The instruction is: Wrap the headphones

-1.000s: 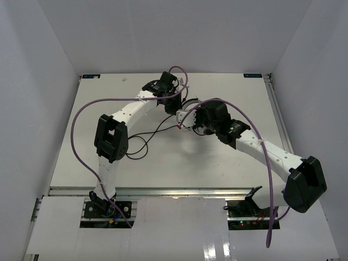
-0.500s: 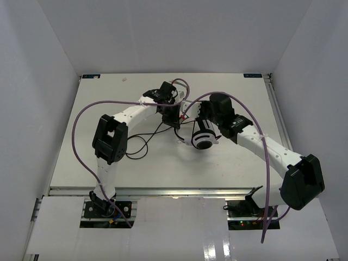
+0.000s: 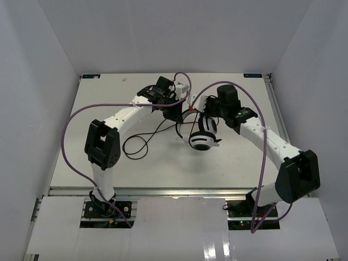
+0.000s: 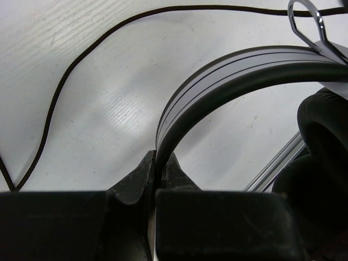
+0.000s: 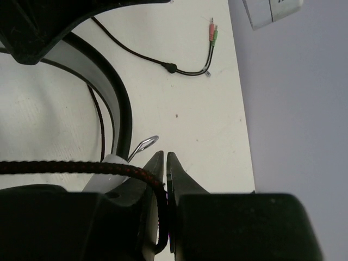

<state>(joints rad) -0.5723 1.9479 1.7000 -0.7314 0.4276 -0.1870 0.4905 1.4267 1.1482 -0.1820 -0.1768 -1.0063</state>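
Note:
The headphones (image 3: pixel 202 140) hang above mid-table with one black-and-white earcup facing up. My left gripper (image 3: pixel 175 112) is shut on the grey-and-black headband (image 4: pixel 228 70), which runs out from between its jaws (image 4: pixel 157 157). A black ear pad (image 4: pixel 321 136) and a metal slider wire (image 4: pixel 307 24) sit to the right. My right gripper (image 3: pixel 194 109) is just right of the left one. Its jaws (image 5: pixel 165 155) pinch a braided black cord (image 5: pixel 81 167). The thin cord (image 3: pixel 136 147) loops left on the table and ends in pink and green tips (image 5: pixel 212 32).
The white table (image 3: pixel 109 98) is boxed in by white walls on three sides. Its far edge (image 5: pixel 242 109) runs close beside the right gripper. Thick purple arm cables (image 3: pixel 73 141) arch over both arms. A dark strip lines the table's right edge (image 3: pixel 277 119).
The right gripper has swung back and to the right, and the earcup it covered now shows above the table. The left arm's elbow has shifted left while its gripper keeps hold of the headband.

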